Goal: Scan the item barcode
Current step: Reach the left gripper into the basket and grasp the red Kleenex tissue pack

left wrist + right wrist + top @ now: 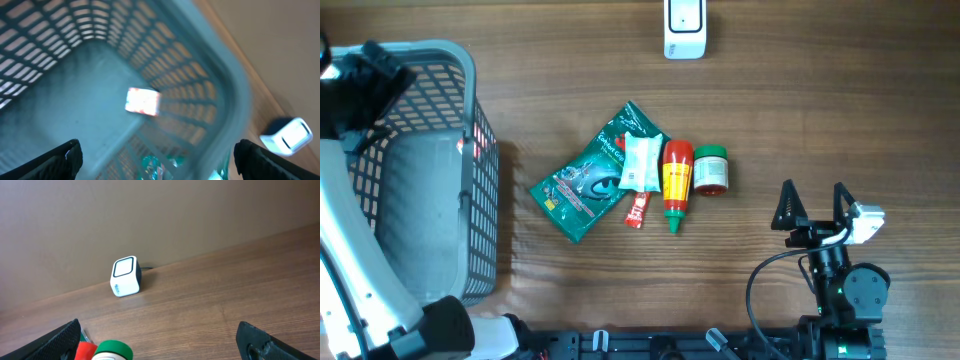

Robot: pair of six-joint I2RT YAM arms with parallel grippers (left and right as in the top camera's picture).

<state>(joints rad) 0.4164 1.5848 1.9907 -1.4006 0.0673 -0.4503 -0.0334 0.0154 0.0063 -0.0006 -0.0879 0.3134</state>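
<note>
Several items lie mid-table: a green pouch [578, 187], a white packet [641, 162], a small red sachet [637, 210], a red and yellow sauce bottle [677, 180] and a green-lidded jar [710, 170]. The white barcode scanner [684, 28] stands at the far edge, and the right wrist view shows the scanner [125, 276] ahead. My right gripper [813, 200] is open and empty, to the right of the jar [112, 351] and apart from it. My left gripper [160, 162] hangs open and empty over the grey basket [220, 80]. No barcode is visible.
The grey mesh basket [470, 180] fills the left of the table, with my left arm [360, 90] above it. A small red-white packet lies inside it, by its wall. Beyond its rim the scanner [290, 136] shows. Bare wood lies between the items and the scanner.
</note>
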